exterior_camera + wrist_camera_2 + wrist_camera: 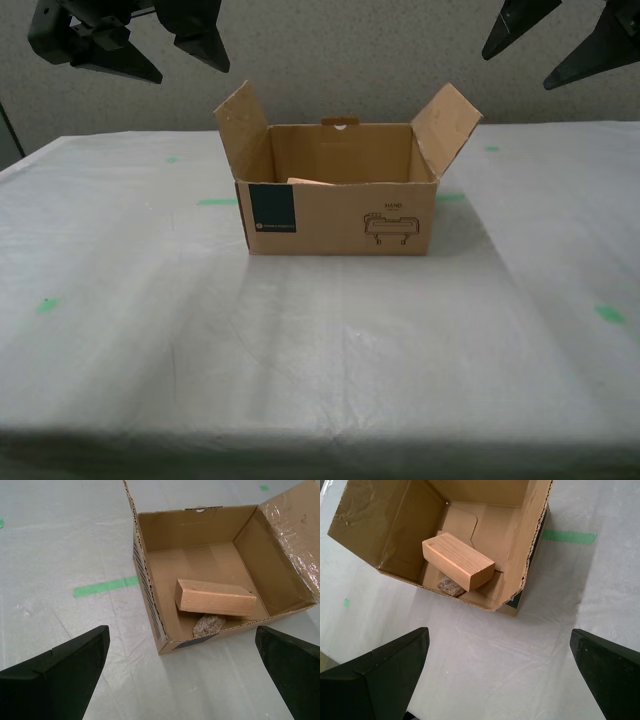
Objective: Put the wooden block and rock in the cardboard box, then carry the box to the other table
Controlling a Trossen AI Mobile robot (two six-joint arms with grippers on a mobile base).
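The cardboard box (340,215) stands with its flaps open on the other table (320,370), the one with white cloth and green tape marks. Inside it the wooden block (215,598) (459,561) leans across the rock (209,625) (451,586), which lies by the front wall. In the exterior view only a sliver of the block (310,182) shows above the rim, and the rock is hidden. My second gripper (195,72) (181,642) hangs open above the box towards the exterior view's left. My first gripper (515,72) (500,635) hangs open above it towards the exterior view's right. Neither touches the box.
Green tape strips (215,202) (450,197) lie on the cloth on both sides of the box, with smaller marks (46,305) (608,314) nearer the front. A grey wall (350,60) rises behind the table. The table's front edge (320,435) runs across the exterior view's bottom.
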